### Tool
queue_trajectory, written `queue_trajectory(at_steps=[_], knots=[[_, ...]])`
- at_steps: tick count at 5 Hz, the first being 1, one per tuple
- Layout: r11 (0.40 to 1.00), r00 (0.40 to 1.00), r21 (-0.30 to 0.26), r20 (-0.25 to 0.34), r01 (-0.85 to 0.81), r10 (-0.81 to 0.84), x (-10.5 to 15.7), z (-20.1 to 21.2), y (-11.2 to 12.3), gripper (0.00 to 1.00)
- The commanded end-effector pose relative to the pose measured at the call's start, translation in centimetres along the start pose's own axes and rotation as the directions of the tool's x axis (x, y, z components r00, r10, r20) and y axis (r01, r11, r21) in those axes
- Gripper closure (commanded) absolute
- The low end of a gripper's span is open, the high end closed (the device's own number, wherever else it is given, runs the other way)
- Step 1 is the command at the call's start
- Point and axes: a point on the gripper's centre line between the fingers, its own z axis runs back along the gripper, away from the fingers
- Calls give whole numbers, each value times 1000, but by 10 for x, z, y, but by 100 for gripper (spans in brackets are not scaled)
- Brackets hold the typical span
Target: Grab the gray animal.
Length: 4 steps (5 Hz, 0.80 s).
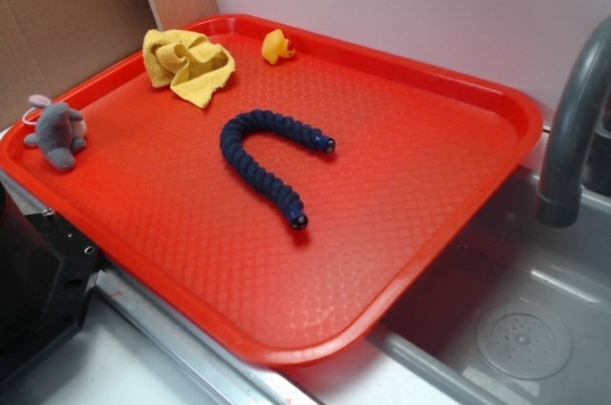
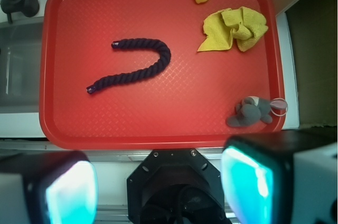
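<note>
The gray animal (image 1: 59, 133) is a small plush with a pale pink ear. It lies at the left edge of the red tray (image 1: 401, 195). In the wrist view the gray animal (image 2: 251, 112) sits in the lower right corner of the tray (image 2: 158, 113). My gripper (image 2: 158, 187) hangs high above the tray's near edge, well short of the toy. Its cyan-padded fingers (image 2: 71, 192) stand wide apart with nothing between them. The gripper does not show in the exterior view.
A dark-blue braided worm (image 1: 258, 152) curves across the tray's middle. A crumpled yellow cloth (image 1: 188, 63) and a small yellow duck (image 1: 277, 46) lie at the far edge. A gray faucet (image 1: 573, 118) and sink (image 1: 516, 329) stand right of the tray. The black robot base (image 2: 171, 182) sits below.
</note>
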Motion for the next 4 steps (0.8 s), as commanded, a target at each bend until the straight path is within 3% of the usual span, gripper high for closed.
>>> queue_trajectory(at_steps=[1, 2, 3, 4], knots=[[1000, 1000, 0, 0, 0, 0, 0, 0, 0, 0], [968, 952, 72, -178, -240, 249, 18, -50, 51, 0], [877, 851, 102, -213, -470, 481, 25, -101, 105, 0], [733, 724, 72, -117, -676, 679, 12, -136, 136, 0]])
